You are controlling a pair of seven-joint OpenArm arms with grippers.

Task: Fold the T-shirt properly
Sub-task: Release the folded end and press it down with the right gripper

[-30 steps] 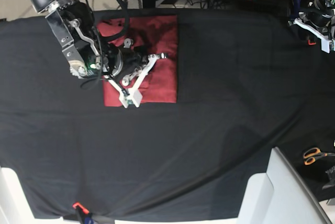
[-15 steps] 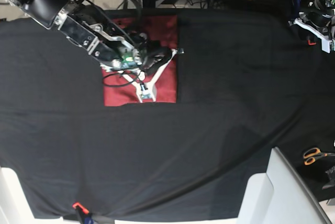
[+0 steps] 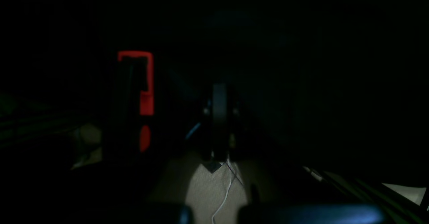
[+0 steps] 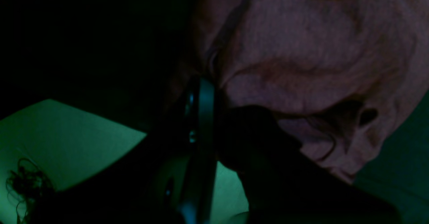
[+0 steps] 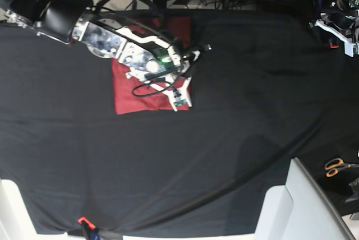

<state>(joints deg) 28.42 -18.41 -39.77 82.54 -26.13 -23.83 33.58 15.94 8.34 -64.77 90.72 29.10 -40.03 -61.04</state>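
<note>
Pressing low over the cloth, the right gripper (image 5: pixel 190 72) has its fingers almost together, and the right wrist view shows red fabric bunched at them, so it seems to pinch a fold of the T-shirt (image 5: pixel 134 91). The left gripper (image 5: pixel 336 30) is closed on nothing and waits at the far corner of the counter (image 5: pixel 252 83), well apart from the work. The T-shirt lies on the black cloth as a compact red rectangle, partly hidden under the right arm. I judge the folding is nearly finished: the sleeves appear tucked in. What remains is probably one last fold or a smoothing of the wrinkled edge, then letting go.
</note>
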